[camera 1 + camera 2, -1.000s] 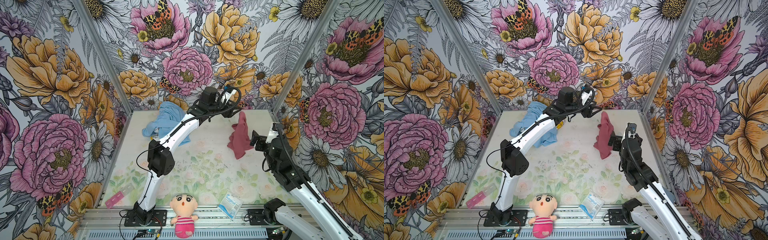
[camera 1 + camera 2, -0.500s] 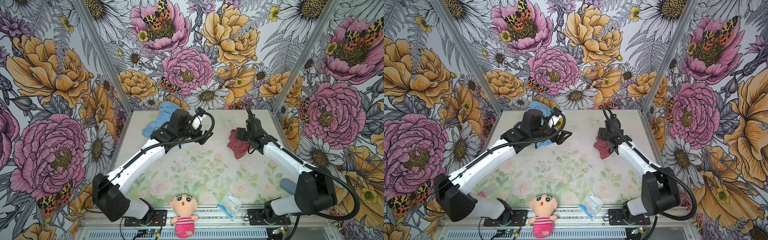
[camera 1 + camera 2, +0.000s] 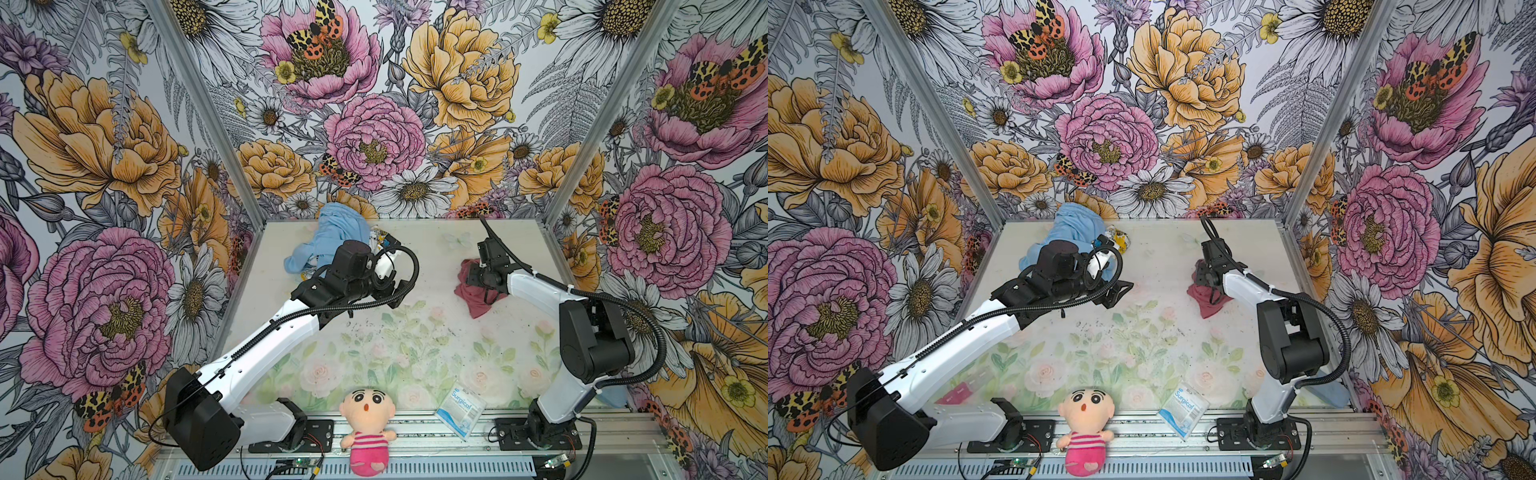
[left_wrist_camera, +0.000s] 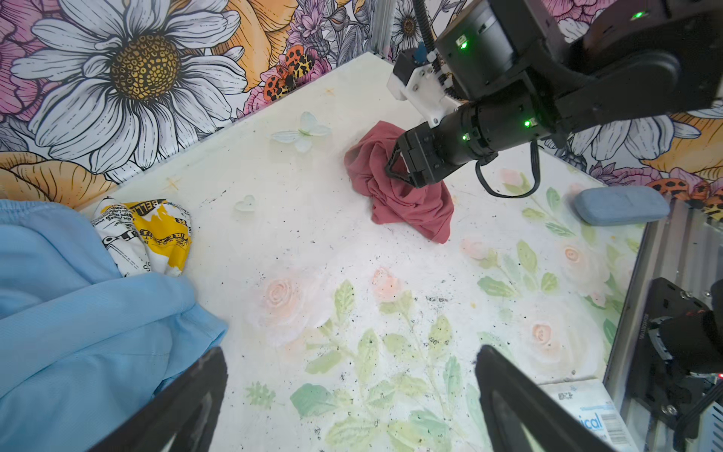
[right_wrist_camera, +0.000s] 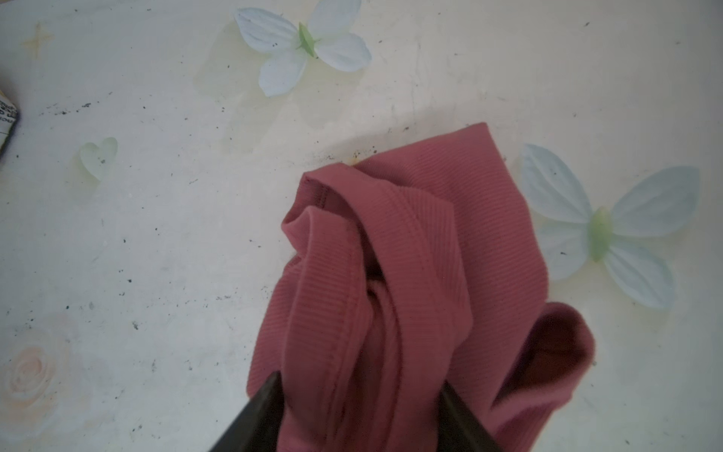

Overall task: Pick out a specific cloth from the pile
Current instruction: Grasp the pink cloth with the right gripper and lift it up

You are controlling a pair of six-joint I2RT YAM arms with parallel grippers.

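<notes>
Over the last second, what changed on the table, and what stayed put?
The left hand let go of the small dusty-rose ribbed cloth, lowered and drew back, open; the cloth dropped from hanging to a crumpled heap. The right hand swung over and closed on a fold. The light blue cloth pile, plush doll and surgical packet stayed.

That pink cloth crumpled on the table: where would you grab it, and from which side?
I'd pinch the raised ridge of folds on the cloth, coming down from above. It lies heaped on the table, so its flat edges give little to bite, while the ridge stands up. The right hand straddles it.
</notes>
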